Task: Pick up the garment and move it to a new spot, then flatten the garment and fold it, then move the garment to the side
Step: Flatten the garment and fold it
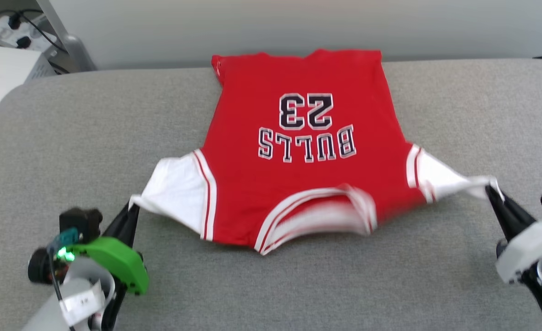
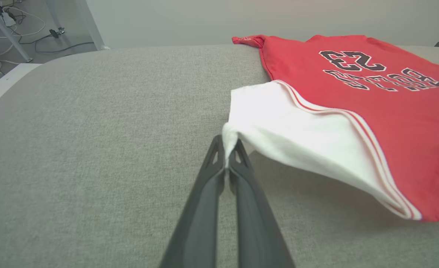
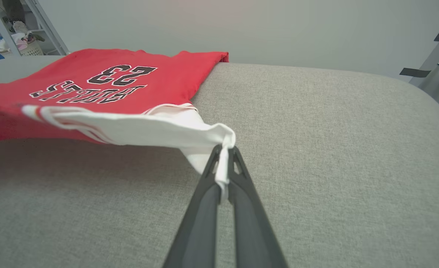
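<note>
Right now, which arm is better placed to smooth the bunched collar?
Right, probably. The collar bunches up nearer the right gripper than the left gripper. Both are shut on white sleeve tips of the jersey, so it must release first.

The garment (image 1: 298, 193) is thin, soft cloth with a matt face, red and white parts alike. Its lettering (image 1: 307, 142) looks like a flatter, slightly smoother print. The tabletop (image 1: 68, 151) is covered in grey woven fabric, matt and coarse-grained, and the weave is plain in the wrist views. The left gripper (image 1: 133, 208) and the right gripper (image 1: 491, 188) have fingers (image 2: 204, 212) of dark, smooth plastic with a dull sheen. The green housing (image 1: 116, 259) at the left wrist is glossy plastic. The pale shell (image 1: 526, 250) at the right wrist looks like smooth, matt plastic.
</note>
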